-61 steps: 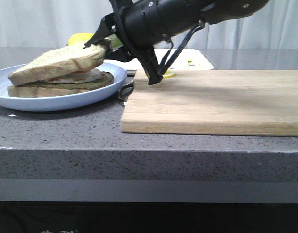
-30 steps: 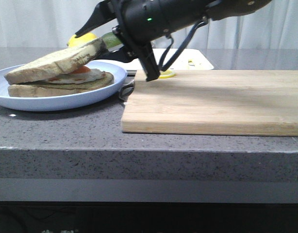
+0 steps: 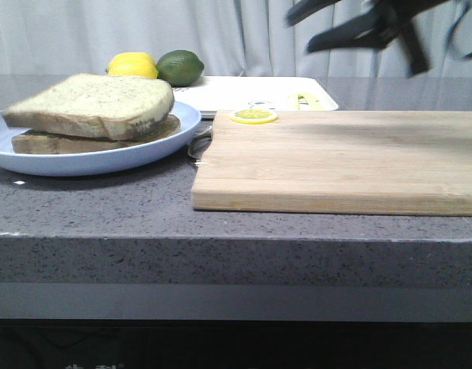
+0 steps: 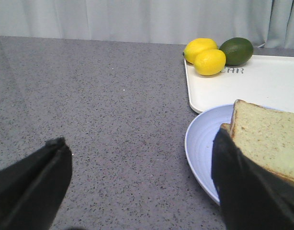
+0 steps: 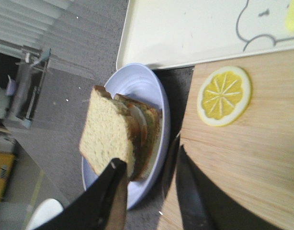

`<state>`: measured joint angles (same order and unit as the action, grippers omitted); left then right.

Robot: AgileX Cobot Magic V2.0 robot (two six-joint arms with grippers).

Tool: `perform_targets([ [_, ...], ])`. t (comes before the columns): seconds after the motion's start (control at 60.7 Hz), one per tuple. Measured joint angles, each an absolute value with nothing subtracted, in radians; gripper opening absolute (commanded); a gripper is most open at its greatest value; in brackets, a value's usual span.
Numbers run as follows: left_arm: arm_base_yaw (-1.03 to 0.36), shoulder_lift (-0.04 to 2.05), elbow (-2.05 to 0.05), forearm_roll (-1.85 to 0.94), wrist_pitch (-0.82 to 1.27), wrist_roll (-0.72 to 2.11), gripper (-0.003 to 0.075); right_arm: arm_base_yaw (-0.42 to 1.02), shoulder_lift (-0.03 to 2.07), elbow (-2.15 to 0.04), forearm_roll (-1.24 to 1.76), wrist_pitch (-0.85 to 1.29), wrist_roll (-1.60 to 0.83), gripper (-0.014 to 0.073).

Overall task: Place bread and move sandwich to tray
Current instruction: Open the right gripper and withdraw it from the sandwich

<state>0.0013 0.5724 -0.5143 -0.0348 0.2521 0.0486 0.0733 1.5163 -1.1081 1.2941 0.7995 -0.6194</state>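
Bread (image 3: pixel 94 104) is seen resting atop the sandwich (image 3: pixel 90 138) on the pale-blue plate (image 3: pixel 98 160), capping it for transfer. At two o'clock from it, the white tray (image 3: pixel 259 94) waits. Right gripper (image 5: pixel 147 191) is empty, fingers apart; left gripper (image 4: pixel 137 191) is spread wide.

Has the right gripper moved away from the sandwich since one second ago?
Yes. The right gripper has let go of the bread and risen up and to the right; it is now high above the cutting board, far from the plate.
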Motion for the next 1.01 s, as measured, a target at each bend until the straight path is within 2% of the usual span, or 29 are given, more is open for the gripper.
perform_targets([
  [0.198,0.001,0.572,-0.514,-0.035,0.252,0.049,0.0589,-0.021,1.316,-1.216,0.858,0.919,-0.497,-0.0077],
  [0.363,0.001,0.572,-0.514,-0.035,0.253,0.049,0.0589,-0.033,1.217,-1.283,0.55,0.976,-0.351,-0.006],
  [0.527,0.001,0.572,-0.514,-0.035,0.253,0.049,0.0589,-0.008,1.108,-1.252,0.274,0.961,-0.232,-0.006],
  [0.676,0.001,0.572,-0.514,-0.035,0.253,0.049,0.0589,0.032,0.916,-1.072,0.157,0.786,-0.203,-0.006],
  [1.005,0.001,0.573,-0.514,-0.035,0.253,0.049,0.0589,0.046,0.426,-0.552,0.179,0.458,-0.197,-0.006],
])
